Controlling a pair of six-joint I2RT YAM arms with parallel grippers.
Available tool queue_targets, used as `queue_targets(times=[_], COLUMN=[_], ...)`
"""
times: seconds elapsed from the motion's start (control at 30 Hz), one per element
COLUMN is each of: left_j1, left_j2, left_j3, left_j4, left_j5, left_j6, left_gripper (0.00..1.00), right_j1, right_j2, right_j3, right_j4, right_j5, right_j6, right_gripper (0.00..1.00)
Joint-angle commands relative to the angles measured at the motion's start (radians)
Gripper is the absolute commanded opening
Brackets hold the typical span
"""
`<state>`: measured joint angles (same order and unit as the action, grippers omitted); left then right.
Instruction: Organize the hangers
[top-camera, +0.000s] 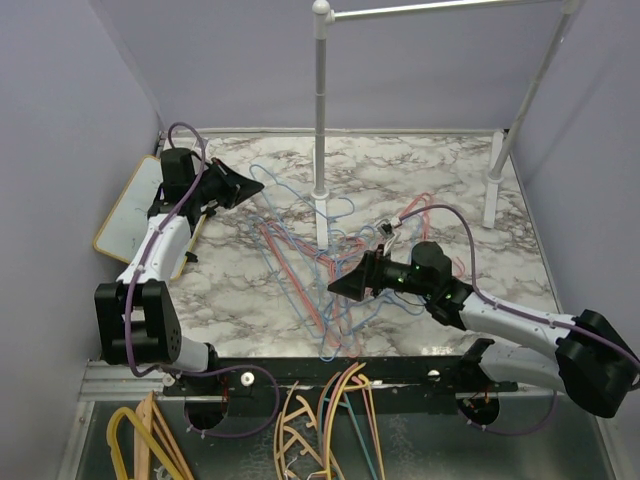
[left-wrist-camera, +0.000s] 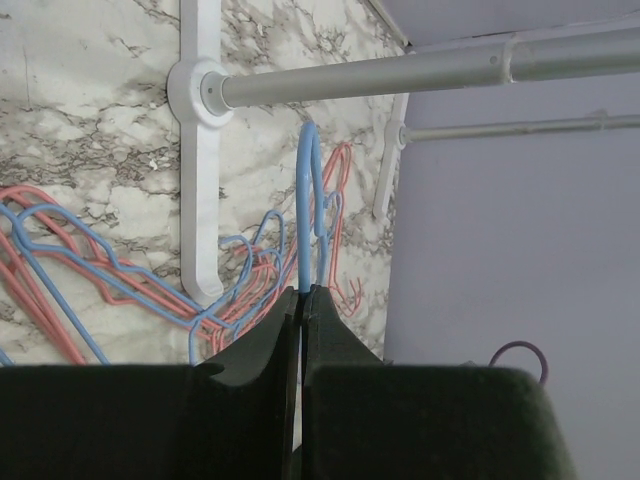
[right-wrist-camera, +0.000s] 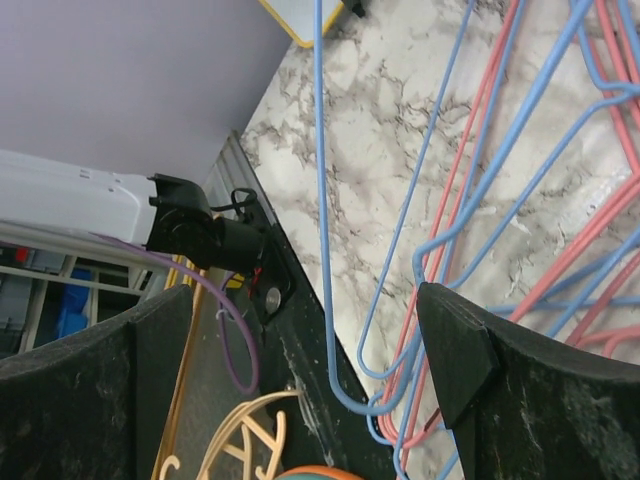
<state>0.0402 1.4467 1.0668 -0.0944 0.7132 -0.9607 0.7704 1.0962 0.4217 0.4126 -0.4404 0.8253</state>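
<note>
Pinching one light blue wire hanger in my pressed-together left gripper at ten o'clock, I hold my right gripper spread over the heap of blue and pinkish-red wire hangers toward six o'clock on the marble table. Nothing hangs on the visible grey metal rail, so I judge the job barely begun. I make out roughly half a dozen of each colour, too knotted to count surely.

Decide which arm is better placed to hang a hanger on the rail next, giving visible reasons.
The left arm. Its jaws are shut on a blue hanger whose hook points towards the rail. The right arm has its jaws open above the pile of hangers, holding nothing.
</note>
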Motion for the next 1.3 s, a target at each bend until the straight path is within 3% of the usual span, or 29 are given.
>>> queue_targets(times=[0.0,0.17,0.37,0.6,0.97,1.17,1.27], left_j1=[0.015,0.018,0.017,0.018,0.018,0.018,0.017], left_j2=[-0.062,-0.085,-0.096,-0.116,-0.135,-0.162,-0.181], left_j3=[-0.048,-0.072,-0.081,-0.085,-0.088,-0.119,-0.154], left_j4=[0.07,0.1,0.105,0.104,0.115,0.137,0.16], left_j5=[0.044,0.053,0.056,0.054,0.057,0.057,0.049], left_j6=[-0.067,-0.07,-0.07,-0.063,-0.052,-0.046,-0.036], left_gripper=[0.0,0.0,0.0,0.0,0.0,0.0,0.0], right_j1=[0.004,0.004,0.003,0.004,0.004,0.004,0.004], right_j2=[0.043,0.065,0.041,0.084,0.316,0.346,0.328], right_j3=[0.009,-0.019,-0.046,-0.078,-0.104,-0.145,-0.155], right_j4=[0.201,0.227,0.109,0.151,0.523,0.676,0.675], right_j5=[0.007,0.021,0.158,0.136,-0.035,-0.052,-0.048], right_j6=[0.013,0.04,0.031,0.05,0.229,0.278,0.274], right_gripper=[0.95,0.95,0.96,0.96,0.94,0.72,0.55])
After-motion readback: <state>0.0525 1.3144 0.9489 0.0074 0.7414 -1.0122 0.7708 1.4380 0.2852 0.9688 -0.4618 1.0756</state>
